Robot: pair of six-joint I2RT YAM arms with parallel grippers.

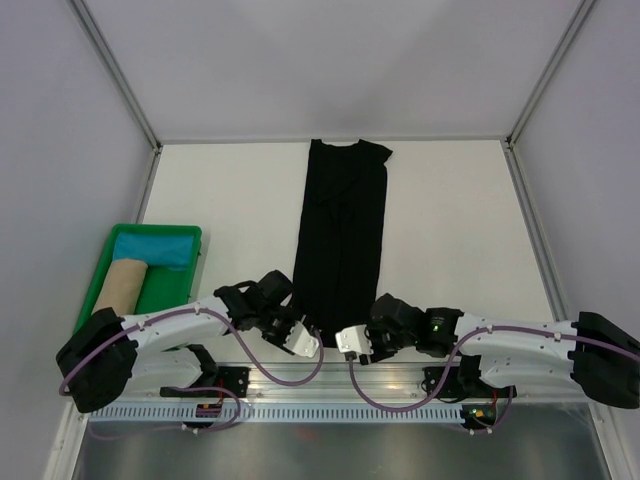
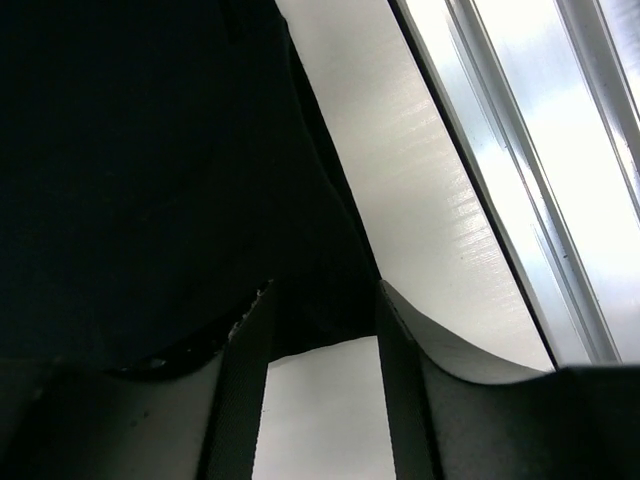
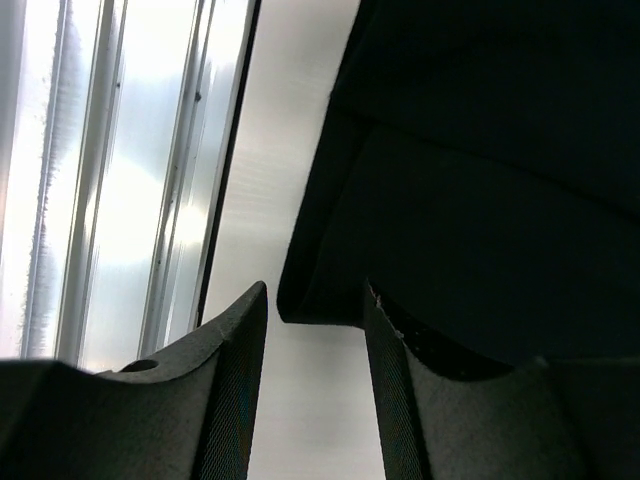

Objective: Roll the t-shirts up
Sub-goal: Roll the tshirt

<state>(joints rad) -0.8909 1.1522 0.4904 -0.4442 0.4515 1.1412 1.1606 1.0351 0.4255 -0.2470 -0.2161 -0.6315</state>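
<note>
A black t-shirt point(image 1: 340, 235) lies flat, folded into a long narrow strip, down the middle of the white table point(image 1: 450, 220). Its near hem is by the arms. My left gripper point(image 1: 292, 322) is open at the hem's left corner; in the left wrist view point(image 2: 318, 300) the black cloth point(image 2: 150, 180) edge sits between the fingertips. My right gripper point(image 1: 372, 328) is open at the hem's right corner; in the right wrist view point(image 3: 315, 305) the cloth point(image 3: 480, 200) edge lies just ahead of the jaws. A tan roll point(image 1: 122, 282) and a turquoise-blue roll point(image 1: 155, 247) lie in a green tray point(image 1: 192, 262).
The green tray stands at the table's left side. Grey walls enclose the table on three sides. A metal rail point(image 1: 330, 395) runs along the near edge behind the arm bases.
</note>
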